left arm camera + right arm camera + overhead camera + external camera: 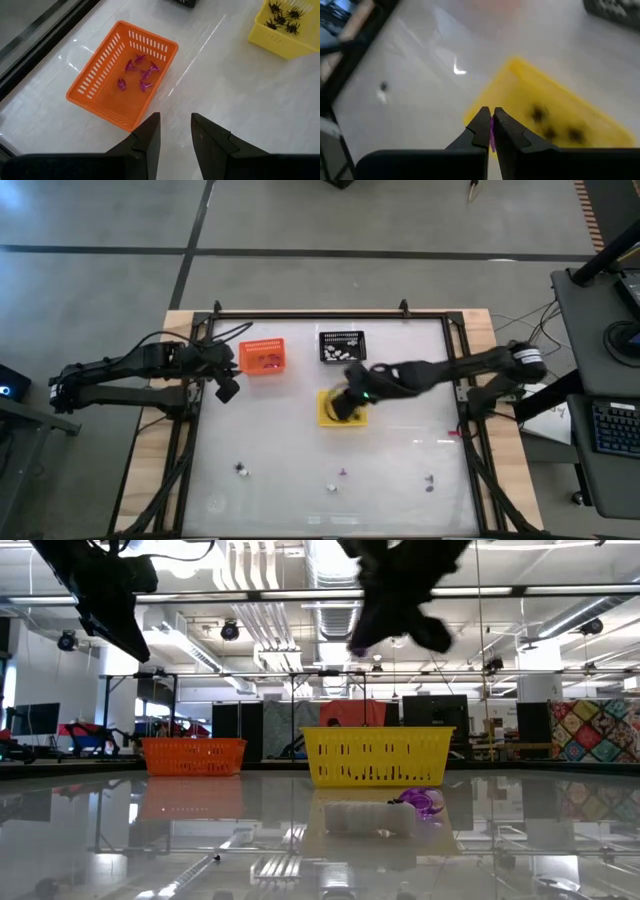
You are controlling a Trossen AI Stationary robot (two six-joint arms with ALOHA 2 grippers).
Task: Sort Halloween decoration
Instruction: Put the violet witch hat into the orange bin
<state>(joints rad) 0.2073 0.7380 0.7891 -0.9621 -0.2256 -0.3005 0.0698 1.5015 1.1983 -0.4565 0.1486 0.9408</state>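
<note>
Right now the right gripper (491,123) hangs over the yellow basket (517,85), its jaws pinched nearly together on a tiny purple piece (492,137) that shows as a sliver between the fingertips. Below and beyond the jaws that basket holds black spiders (538,113), so a release here would likely put purple in with black; the purple pieces (139,72) lie in the orange basket (95,85), just ahead of the left gripper (175,127), whose jaws stand slightly apart and hold nothing. The grip looks thin, so the piece could slip out on the way across. More pieces (343,472) lie loose on the table (381,414), well apart from both jaws, and white ones sit in the black basket (341,346). No writing or brand can be read anywhere.
</note>
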